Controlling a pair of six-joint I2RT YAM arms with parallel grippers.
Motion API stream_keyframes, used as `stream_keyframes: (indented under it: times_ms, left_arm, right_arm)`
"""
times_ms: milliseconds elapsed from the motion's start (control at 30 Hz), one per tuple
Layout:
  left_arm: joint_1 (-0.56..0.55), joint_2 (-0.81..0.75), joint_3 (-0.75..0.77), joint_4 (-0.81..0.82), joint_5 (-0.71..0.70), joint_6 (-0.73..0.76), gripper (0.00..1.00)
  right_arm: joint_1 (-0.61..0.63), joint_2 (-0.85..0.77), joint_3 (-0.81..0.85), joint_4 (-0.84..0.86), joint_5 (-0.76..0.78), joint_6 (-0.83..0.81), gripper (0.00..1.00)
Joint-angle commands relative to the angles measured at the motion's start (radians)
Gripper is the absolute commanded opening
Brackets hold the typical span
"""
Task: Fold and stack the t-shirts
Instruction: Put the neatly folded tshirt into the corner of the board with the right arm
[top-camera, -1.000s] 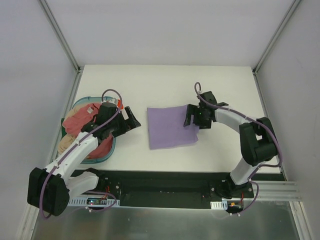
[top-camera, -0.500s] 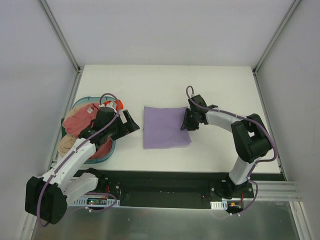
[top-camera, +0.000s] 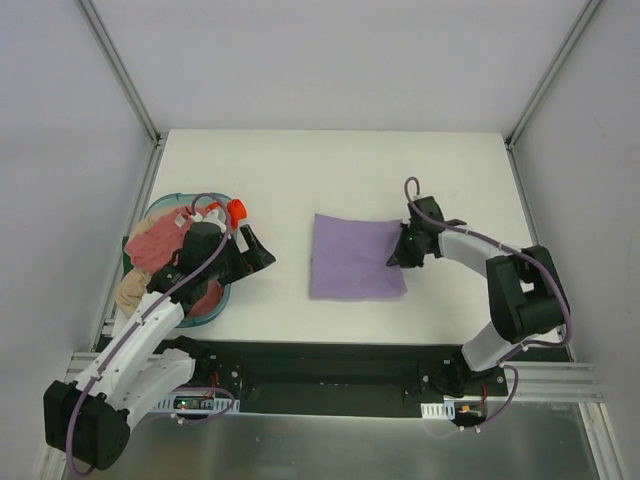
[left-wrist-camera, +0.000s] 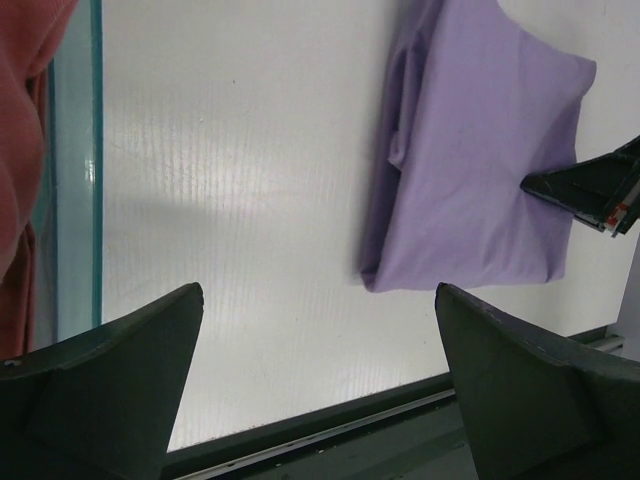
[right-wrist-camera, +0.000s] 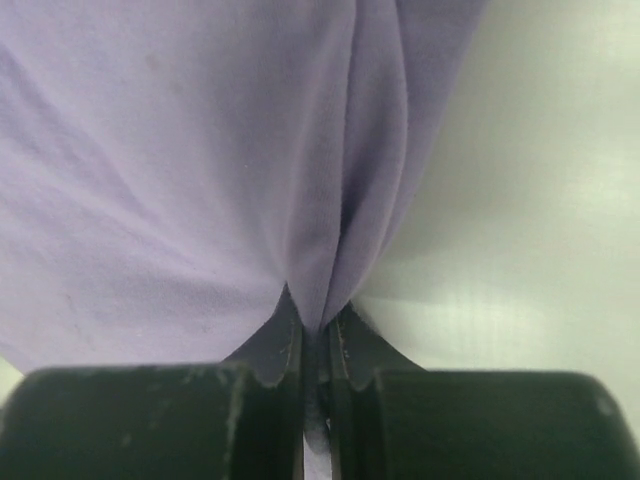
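Lavender cloth, folded into a flat rectangle, lies near the middle of the overhead frame: this purple t-shirt (top-camera: 357, 270) rests on the white surface (top-camera: 330, 170), well apart from the teal basket (top-camera: 213, 312) at the left of the frame. The right claw (top-camera: 400, 256) is pressed together on the shirt's right-hand edge. Its wrist view shows the fingers nipping a small pleat of fabric, with creases fanning upward from the pinch. Gripping at the edge rather than the middle probably lets the arm drag or square up the whole folded piece without undoing it, perhaps to set the spot where the stack will grow. The left claw (top-camera: 255, 250) hangs over bare surface just right of the basket, its fingers spread wide with nothing between them. It looks placed to reach for the next garment. The pink-red t-shirt (top-camera: 160, 245) and the tan t-shirt (top-camera: 130, 290) sit heaped and unfolded in the basket, so by my reading only one of the three is done.
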Motion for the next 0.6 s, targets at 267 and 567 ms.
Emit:
stream_keyframes:
  times_ms: [267,567]
  left_arm:
    - [-0.003,-0.043,0.026,-0.033,-0.08,0.031,0.99]
    - [-0.003,-0.108,0.044,-0.03,-0.247,0.022,0.99]
  right_arm:
    - [-0.418,-0.123,0.081,-0.452,0.141,-0.437,0.0]
    - [-0.62,0.055,0.269,-0.539,0.373,-0.534,0.01]
